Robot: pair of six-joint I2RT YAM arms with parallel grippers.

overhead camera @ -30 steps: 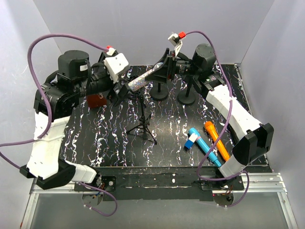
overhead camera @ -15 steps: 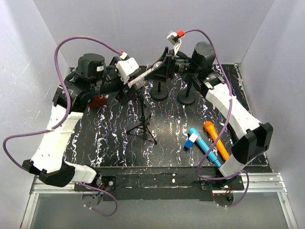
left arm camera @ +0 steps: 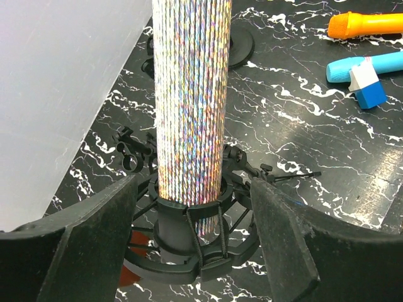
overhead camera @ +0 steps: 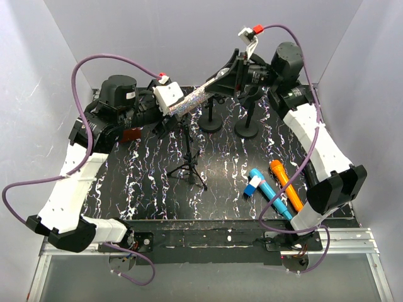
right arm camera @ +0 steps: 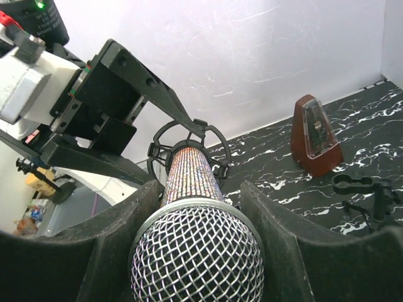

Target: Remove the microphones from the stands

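A glittery microphone (overhead camera: 192, 100) sits tilted in the black shock mount (left arm camera: 189, 251), off the black tripod stand (overhead camera: 189, 160). My left gripper (overhead camera: 165, 116) is partly open around the shock mount, one finger on each side (left arm camera: 192, 189). My right gripper (overhead camera: 221, 80) is shut on the microphone's mesh head (right arm camera: 198, 251), up and to the right of the mount. The microphone's glitter body (left arm camera: 189, 94) still passes through the mount's ring (right arm camera: 157, 148). Its lower end is hidden inside the mount.
Two round-based stands (overhead camera: 211, 119) (overhead camera: 247, 129) stand behind the tripod. A blue microphone (overhead camera: 267, 189), an orange microphone (overhead camera: 286, 184) and a blue-white block (overhead camera: 253, 184) lie at the front right. A brown metronome (right arm camera: 318, 135) stands at the back left.
My left gripper moved right and closed partway around the shock mount. My right gripper moved up and to the right with the microphone head, so the microphone now points higher.
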